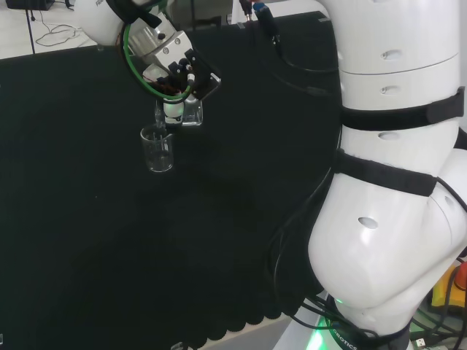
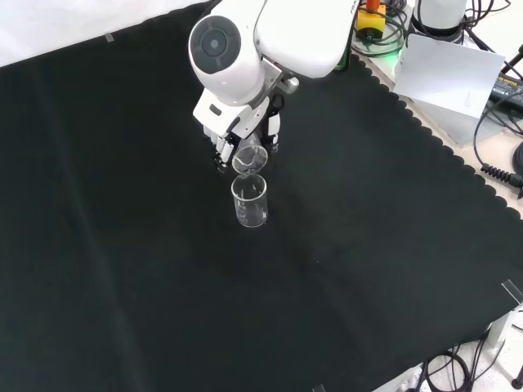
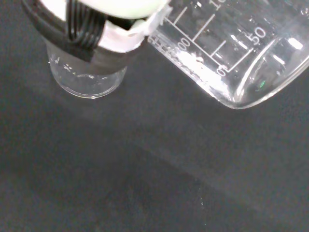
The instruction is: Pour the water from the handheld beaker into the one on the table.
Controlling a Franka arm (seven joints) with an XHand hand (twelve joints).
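A clear glass beaker [image 1: 157, 149] stands upright on the black cloth; in the front view it [image 2: 249, 201] sits just below the hand. The hand [image 1: 179, 86] is shut on a second clear beaker [image 1: 188, 111], holding it tipped over with its mouth [image 2: 249, 158] close above the standing beaker's rim. In the wrist view the held beaker [image 3: 241, 53] lies tilted with its printed scale showing, and the standing beaker [image 3: 89, 77] is partly hidden behind a black and white finger [image 3: 91, 34]. I cannot make out water in either beaker.
The arm's big white links [image 1: 394, 189] stand at the right of the head view. The scalloped edge of the cloth [image 2: 441, 139] runs along the right of the front view, with cables and a white box beyond it.
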